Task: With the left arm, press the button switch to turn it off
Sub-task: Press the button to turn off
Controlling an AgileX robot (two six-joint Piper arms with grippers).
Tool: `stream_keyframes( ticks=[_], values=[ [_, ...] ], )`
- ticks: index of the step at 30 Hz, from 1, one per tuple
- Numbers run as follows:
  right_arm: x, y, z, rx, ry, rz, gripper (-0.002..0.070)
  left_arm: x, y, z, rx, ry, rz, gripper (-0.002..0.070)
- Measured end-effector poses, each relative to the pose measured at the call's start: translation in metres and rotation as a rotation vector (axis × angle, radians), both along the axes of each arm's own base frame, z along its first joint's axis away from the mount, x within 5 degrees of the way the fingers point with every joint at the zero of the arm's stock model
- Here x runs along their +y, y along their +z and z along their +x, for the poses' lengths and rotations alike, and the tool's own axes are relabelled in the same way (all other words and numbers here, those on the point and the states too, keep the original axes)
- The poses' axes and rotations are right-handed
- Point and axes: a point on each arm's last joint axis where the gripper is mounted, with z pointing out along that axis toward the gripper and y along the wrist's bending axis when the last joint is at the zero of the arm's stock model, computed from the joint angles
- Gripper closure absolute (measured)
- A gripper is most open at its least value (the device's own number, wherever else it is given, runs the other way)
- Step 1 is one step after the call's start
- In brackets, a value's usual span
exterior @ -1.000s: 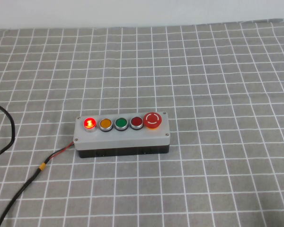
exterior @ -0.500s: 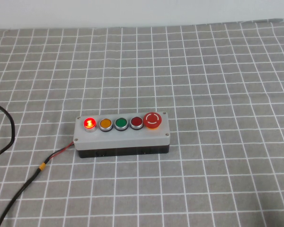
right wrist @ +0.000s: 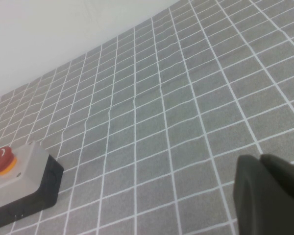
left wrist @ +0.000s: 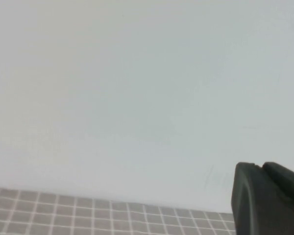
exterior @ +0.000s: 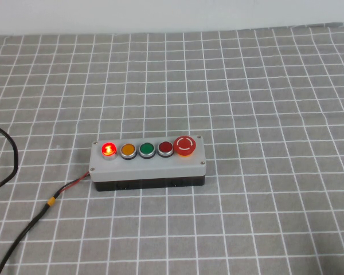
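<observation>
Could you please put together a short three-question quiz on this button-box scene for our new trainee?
1. True or false: the button switch at the left end of the grey box is glowing.
2. Multiple choice: which button sits directly beside the large red mushroom button? A) orange B) green C) dark red
3. Short answer: where are the left pincer and the right pincer relative to the box?

Key
1. True; it is lit bright red, so it has not yet been switched off.
2. C, the dark red button.
3. Neither shows in the high view; each appears only at the edge of its own wrist view, away from the box and touching nothing.
</observation>
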Motion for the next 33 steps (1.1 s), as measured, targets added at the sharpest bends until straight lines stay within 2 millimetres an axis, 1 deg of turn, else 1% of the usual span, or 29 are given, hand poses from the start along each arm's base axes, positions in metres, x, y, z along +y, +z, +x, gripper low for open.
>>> stream_keyframes(
  ticks=[3,7,11,15,18,22,28,30,33],
  values=[
    [0.0,0.0,0.0,0.0,0.0,0.0,0.0694,-0.003,0.001,0.012,0.034,-0.016,-0.03,0.0678],
    [0.0,0.0,0.0,0.0,0.0,0.0,0.0694,-0.007,-0.006,0.034,0.127,-0.023,0.003,0.0678],
    [0.0,0.0,0.0,0.0,0.0,0.0,0.0694,-0.013,-0.017,0.063,0.364,-0.053,0.073,0.0678],
    [0.0,0.0,0.0,0.0,0.0,0.0,0.0694,-0.021,-0.037,0.095,0.65,-0.116,0.182,0.0678],
    [0.0,0.0,0.0,0.0,0.0,0.0,0.0694,-0.026,-0.051,0.119,0.797,-0.166,0.238,0.0678],
    [0.0,0.0,0.0,0.0,0.0,0.0,0.0694,-0.039,-0.058,0.142,0.875,-0.228,0.303,0.0678],
    [0.0,0.0,0.0,0.0,0.0,0.0,0.0694,-0.069,-0.072,0.178,0.966,-0.304,0.382,0.0678],
    [0.0,0.0,0.0,0.0,0.0,0.0,0.0694,-0.078,-0.08,0.192,1.015,-0.323,0.396,0.0679],
    [0.0,0.0,0.0,0.0,0.0,0.0,0.0694,-0.086,-0.093,0.211,1.087,-0.33,0.401,0.0678]
  ],
)
